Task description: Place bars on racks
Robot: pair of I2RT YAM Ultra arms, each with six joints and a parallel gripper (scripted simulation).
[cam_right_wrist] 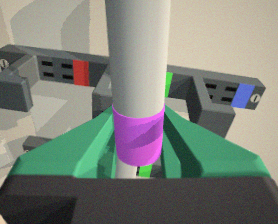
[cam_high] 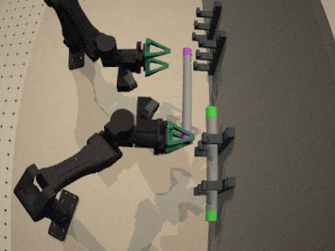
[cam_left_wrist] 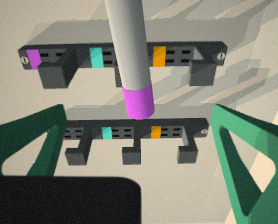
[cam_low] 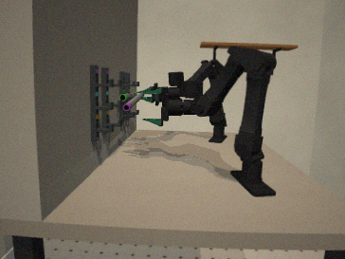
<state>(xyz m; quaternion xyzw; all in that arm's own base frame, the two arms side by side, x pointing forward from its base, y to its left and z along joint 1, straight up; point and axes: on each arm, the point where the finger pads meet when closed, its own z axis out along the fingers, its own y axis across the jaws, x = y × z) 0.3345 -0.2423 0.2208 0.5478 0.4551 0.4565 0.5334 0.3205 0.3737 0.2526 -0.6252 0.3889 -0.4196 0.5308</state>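
Magenta-ended bar (cam_high: 187, 90) (cam_low: 135, 101) (cam_left_wrist: 129, 45) (cam_right_wrist: 138, 60) hangs in front of the right rack (cam_high: 229, 133) (cam_low: 125, 77) (cam_right_wrist: 55, 56), reaching across toward its neighbor. The right gripper (cam_high: 191, 137) (cam_low: 140, 93) (cam_right_wrist: 138, 112) pinches its near end; the left gripper (cam_high: 168, 58) (cam_low: 142, 107) (cam_left_wrist: 138, 112), jaws spread, stands beyond. Green-ended bar (cam_high: 211, 166) (cam_low: 124, 97) lies across that rack's arms.

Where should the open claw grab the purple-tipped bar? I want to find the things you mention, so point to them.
Probably near the bar's (cam_high: 187, 84) (cam_low: 135, 101) (cam_left_wrist: 129, 45) (cam_right_wrist: 137, 60) free purple tip (cam_high: 187, 51) (cam_low: 126, 106) (cam_left_wrist: 139, 104), coming from the robot's side. The bar is thin, round and roughly level, so the left claw (cam_high: 169, 58) (cam_low: 144, 106) (cam_left_wrist: 138, 112) could pinch above and below.
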